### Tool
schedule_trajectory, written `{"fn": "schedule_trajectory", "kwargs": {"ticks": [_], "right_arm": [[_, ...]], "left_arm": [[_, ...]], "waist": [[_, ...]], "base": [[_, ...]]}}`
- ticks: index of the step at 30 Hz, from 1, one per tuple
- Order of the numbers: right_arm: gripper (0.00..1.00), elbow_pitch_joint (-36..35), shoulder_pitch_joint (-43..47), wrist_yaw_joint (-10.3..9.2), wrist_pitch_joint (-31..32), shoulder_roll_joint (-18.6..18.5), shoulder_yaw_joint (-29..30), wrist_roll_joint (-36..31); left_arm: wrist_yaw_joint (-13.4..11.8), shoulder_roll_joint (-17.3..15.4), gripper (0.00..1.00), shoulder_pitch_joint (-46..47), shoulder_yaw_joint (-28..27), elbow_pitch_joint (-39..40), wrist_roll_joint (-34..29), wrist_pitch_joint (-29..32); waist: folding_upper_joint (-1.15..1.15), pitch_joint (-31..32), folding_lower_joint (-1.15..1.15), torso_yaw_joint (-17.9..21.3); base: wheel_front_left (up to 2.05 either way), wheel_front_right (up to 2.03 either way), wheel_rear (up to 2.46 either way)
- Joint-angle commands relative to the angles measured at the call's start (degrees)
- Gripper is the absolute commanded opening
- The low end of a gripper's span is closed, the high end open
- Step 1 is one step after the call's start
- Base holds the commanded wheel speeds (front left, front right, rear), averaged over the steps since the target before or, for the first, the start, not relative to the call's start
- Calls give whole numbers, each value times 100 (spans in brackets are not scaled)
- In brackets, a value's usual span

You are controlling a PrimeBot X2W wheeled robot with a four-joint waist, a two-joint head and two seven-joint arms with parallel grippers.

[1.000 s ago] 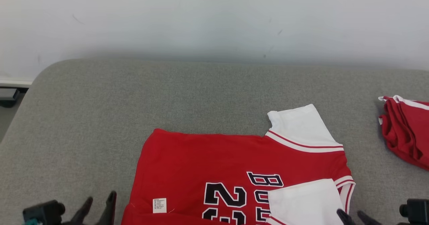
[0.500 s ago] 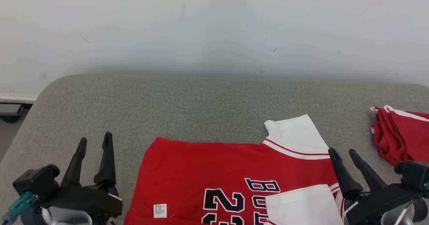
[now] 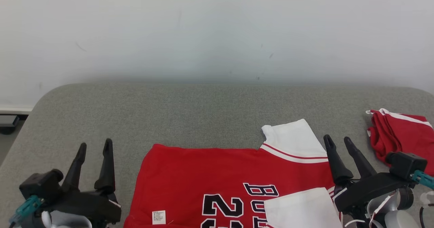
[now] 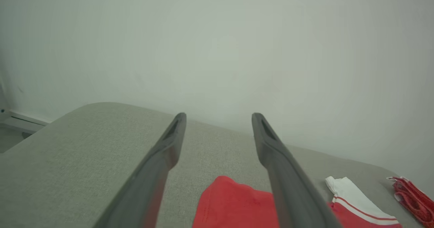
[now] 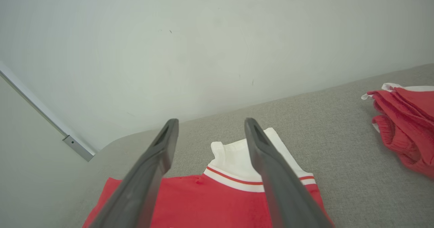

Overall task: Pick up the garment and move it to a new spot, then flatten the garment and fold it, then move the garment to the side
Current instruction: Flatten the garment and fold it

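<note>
The garment (image 3: 217, 173) is a red jersey with white sleeves and black lettering, lying flat on the grey cushion; one white sleeve is folded over its right front part. Its far edge shows in the left wrist view (image 4: 234, 202) and the right wrist view (image 5: 220, 197). My left gripper (image 3: 94, 146) hovers open to the left of the jersey, holding nothing. My right gripper (image 3: 337, 141) hovers open over the jersey's right side by the far white sleeve (image 3: 295, 139), with empty fingers.
A second red garment (image 3: 400, 136) with white trim lies bunched at the right end of the grey cushion (image 3: 190, 112), also seen as a red heap (image 5: 407, 126) from the right wrist. A pale wall rises just behind the cushion. The floor shows at the far left.
Both grippers have risen into the head view, fingers pointing away, still open. The head camera has tilted up, so the cushion and jersey sit lower in the picture.
</note>
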State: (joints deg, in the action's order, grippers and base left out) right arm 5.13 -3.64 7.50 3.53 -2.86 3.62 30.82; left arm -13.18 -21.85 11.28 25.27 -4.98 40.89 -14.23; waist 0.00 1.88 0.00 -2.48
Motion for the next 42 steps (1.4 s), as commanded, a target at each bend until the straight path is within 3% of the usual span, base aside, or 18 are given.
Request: {"fn": "schedule_trajectory", "kwargs": {"ticks": [1,11,30,37,42], "right_arm": [[100,133,-86,-3,-77,-9,-24,-13],[100,674,-156,-3,-164,-10,-180,-258],[100,596,-222,-3,-39,-9,-162,-274],[100,501,-565,-3,499,-9,-45,-519],[100,448,-936,-3,1315,-45,101,-601]], "left_arm": [[82,-87,100,-70,84,-129,-51,11],[223,-130,100,-123,326,-582,-137,70],[148,-164,100,8,353,-508,-5,332],[262,-288,100,460,590,-647,-192,800],[508,-297,100,966,873,-917,-192,1454]], "waist": [[0,11,0,5],[0,-17,0,13],[0,-177,0,41],[0,-445,0,24],[0,-705,0,15]], "base": [[0,0,0],[0,0,0],[0,0,0],[0,0,0],[0,0,0]]}}
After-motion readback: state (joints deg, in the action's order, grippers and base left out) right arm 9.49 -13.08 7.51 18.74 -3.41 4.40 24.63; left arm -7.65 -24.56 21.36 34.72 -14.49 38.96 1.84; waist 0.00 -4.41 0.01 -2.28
